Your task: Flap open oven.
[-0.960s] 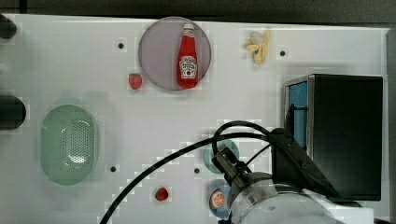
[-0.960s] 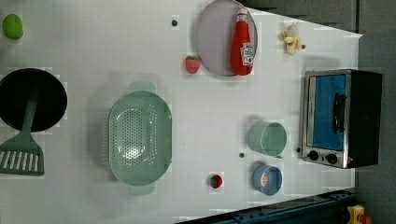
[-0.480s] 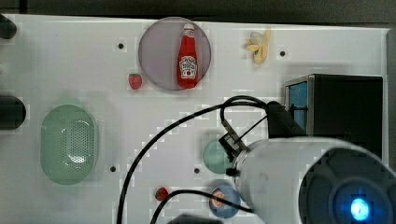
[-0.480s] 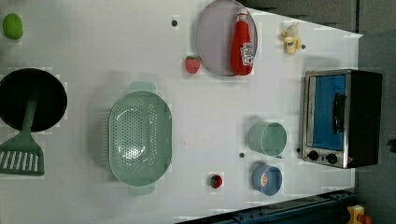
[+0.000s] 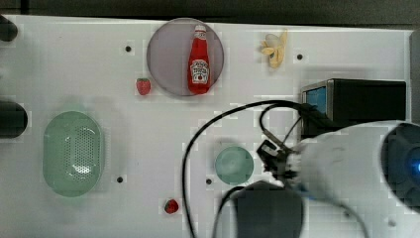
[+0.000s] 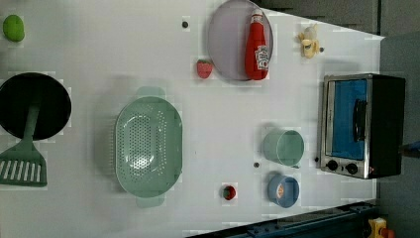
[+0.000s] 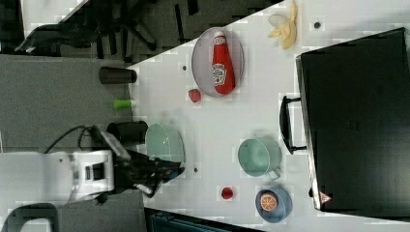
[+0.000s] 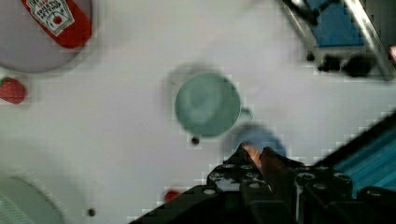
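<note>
Top view: the arm's white body has swung in over the lower right of the table (image 5: 74, 64) since the earlier frame and now hides the blue bowl that showed beside the green cup (image 5: 234, 164). The oven (image 5: 354, 103) stands where it did, to the right of the green cup, its blue glass front facing the cup. The end effector (image 5: 277, 161) hangs just right of the cup, short of the oven's front.

Left view: nothing on the table has moved. The oven (image 6: 363, 125) sits right of the green cup (image 6: 283, 147), door shut, dark bar handle across the glass, with the blue bowl (image 6: 283, 190) below the cup.

Right view: the oven (image 7: 355, 125) lies right of the green cup (image 7: 258, 157), its handle facing the cup. The end effector (image 7: 162, 173) is well left of the cup, apart from the oven.

Wrist view: the end effector (image 8: 254, 158) is clenched, fingertips nearly together and grasping nothing, above the blue bowl (image 8: 259, 140) next to the green cup (image 8: 208, 103). The oven (image 8: 343, 35) lies beyond the cup, untouched.
</note>
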Controlling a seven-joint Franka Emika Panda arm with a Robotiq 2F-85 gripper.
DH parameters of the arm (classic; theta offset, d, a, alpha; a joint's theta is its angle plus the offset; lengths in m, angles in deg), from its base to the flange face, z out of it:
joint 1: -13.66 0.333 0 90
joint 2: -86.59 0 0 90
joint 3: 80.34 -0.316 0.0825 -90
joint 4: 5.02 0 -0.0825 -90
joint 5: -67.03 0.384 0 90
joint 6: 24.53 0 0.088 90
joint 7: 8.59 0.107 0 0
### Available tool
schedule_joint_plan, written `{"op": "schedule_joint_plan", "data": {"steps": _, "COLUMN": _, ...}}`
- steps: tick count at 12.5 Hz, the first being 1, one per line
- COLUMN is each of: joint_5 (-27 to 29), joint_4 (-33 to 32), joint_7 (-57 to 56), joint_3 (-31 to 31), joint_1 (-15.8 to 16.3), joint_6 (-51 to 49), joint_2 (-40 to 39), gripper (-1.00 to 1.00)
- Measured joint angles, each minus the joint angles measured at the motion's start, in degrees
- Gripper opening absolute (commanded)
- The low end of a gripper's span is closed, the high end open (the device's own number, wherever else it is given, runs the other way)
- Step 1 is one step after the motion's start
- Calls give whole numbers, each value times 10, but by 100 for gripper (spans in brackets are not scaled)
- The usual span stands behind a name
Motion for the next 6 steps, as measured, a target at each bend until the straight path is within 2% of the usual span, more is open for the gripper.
{"op": "schedule_joint_plan", "data": {"steps": 6, "joint_5": -11, "joint_4": -4, "joint_7": -296, "joint_3": 78, "joint_1": -8, "joint_6": 169, "joint_2": -78, "gripper": -65}}
